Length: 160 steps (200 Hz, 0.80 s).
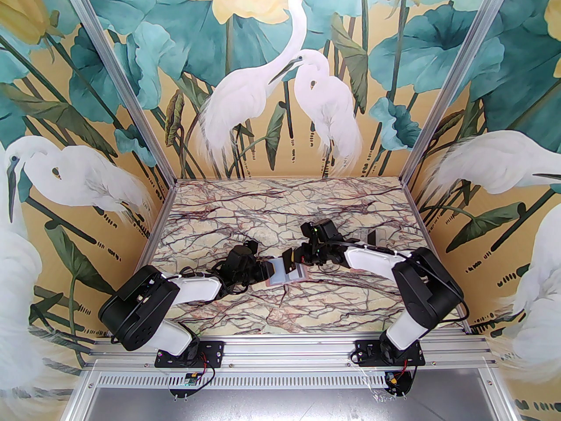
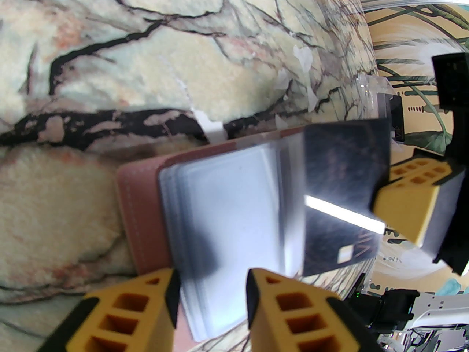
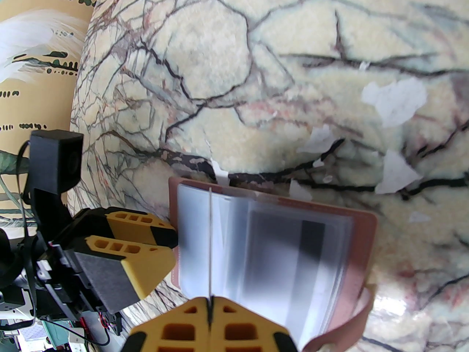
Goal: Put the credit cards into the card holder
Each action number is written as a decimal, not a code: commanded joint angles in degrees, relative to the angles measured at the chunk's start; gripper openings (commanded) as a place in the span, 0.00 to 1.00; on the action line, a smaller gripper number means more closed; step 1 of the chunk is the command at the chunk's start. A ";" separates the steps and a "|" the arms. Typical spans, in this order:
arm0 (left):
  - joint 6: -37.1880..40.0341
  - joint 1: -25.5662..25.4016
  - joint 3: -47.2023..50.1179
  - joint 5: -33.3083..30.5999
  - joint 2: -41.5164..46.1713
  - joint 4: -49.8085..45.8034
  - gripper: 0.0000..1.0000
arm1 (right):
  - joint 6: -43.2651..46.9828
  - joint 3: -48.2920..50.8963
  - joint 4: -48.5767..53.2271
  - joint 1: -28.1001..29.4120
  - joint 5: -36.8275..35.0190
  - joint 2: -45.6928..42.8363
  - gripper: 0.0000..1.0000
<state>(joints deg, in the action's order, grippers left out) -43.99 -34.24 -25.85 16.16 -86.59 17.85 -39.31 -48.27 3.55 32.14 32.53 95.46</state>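
Right end effector [image 3: 210,303] holds credit card [image 2: 344,196] over card holder [image 2: 143,215].

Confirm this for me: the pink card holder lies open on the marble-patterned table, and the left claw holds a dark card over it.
One thing is wrong: the right claw holds the dark card, pinched at its edge, as the left wrist view shows. The rest stands: the pink card holder lies open on the marble-patterned table, with the card over it.
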 commanded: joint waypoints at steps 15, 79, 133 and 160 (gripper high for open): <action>-0.22 0.18 1.75 -2.19 -0.06 -4.40 0.38 | -1.21 2.47 -3.54 0.29 0.32 0.52 0.00; -0.22 0.14 1.67 -2.10 -0.21 -4.68 0.38 | -1.62 4.06 -5.35 0.37 0.65 1.15 0.00; -0.22 0.18 1.45 -1.99 -0.38 -4.74 0.38 | -2.61 4.24 -6.74 0.48 1.11 2.07 0.00; -0.22 0.14 1.50 -1.97 -0.43 -4.74 0.38 | -2.76 4.24 -6.96 0.82 0.95 2.60 0.00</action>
<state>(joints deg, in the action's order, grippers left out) -43.99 -34.22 -25.85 16.14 -86.59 17.82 -41.23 -44.80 -1.98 32.38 32.93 96.92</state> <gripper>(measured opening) 0.383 0.059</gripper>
